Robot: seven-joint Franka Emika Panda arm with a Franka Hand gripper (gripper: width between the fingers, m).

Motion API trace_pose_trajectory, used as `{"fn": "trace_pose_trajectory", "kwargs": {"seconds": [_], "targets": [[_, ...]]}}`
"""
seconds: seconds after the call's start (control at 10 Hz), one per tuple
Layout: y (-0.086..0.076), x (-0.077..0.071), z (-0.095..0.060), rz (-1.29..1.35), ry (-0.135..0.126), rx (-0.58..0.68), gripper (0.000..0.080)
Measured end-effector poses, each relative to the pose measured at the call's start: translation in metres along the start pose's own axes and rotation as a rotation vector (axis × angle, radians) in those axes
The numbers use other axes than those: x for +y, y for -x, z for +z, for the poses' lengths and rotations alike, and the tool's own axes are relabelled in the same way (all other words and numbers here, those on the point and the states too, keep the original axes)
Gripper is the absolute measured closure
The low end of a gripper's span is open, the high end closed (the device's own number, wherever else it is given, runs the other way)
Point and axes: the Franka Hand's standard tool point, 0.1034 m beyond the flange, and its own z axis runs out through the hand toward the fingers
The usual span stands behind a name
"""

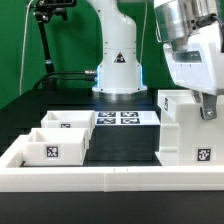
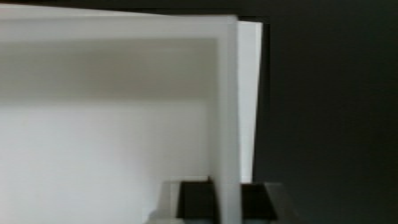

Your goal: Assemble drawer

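Observation:
The drawer case (image 1: pixel 183 128) is a tall hollow white box with a black-and-white tag, standing upright at the exterior view's right. My gripper (image 1: pixel 206 108) comes down onto its upper wall at the far right. In the wrist view the two dark fingers (image 2: pixel 199 205) stand on either side of the case's thin white wall (image 2: pixel 228 110) and touch it, so my gripper (image 2: pixel 228 187) is shut on that wall. Two small white trays, one (image 1: pixel 66 124) behind the other (image 1: pixel 55 149), lie at the exterior view's left, apart from the case.
The marker board (image 1: pixel 122 118) lies flat at the middle back, in front of the robot's base (image 1: pixel 118 75). A low white border wall (image 1: pixel 110 181) runs along the front and up the left side. Dark table (image 1: pixel 120 145) lies between the trays and the case.

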Motion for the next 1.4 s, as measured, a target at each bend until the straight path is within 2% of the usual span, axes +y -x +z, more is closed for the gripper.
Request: {"fn": "trace_pose_trajectory", "kwargs": {"seconds": [0.7, 0.8, 0.9, 1.0, 1.1, 1.2, 1.3, 1.4], "targets": [[-0.0005, -0.0015, 0.0007, -0.001, 0.004, -0.001, 0.0758], [0.0000, -0.0010, 0.0012, -0.003, 0.005, -0.002, 0.0645], [0.0003, -0.0008, 0.0014, -0.005, 0.005, -0.002, 0.0645], [0.0006, -0.0008, 0.0014, -0.006, 0.005, -0.002, 0.0491], [0.0009, -0.0015, 0.0007, -0.008, 0.003, -0.002, 0.0288], [0.0012, -0.0019, 0.0003, -0.009, 0.002, -0.002, 0.0288], [0.0015, -0.0020, 0.0001, -0.010, 0.002, -0.002, 0.0180], [0.0016, -0.0021, 0.0001, -0.011, 0.002, -0.002, 0.0180]]}}
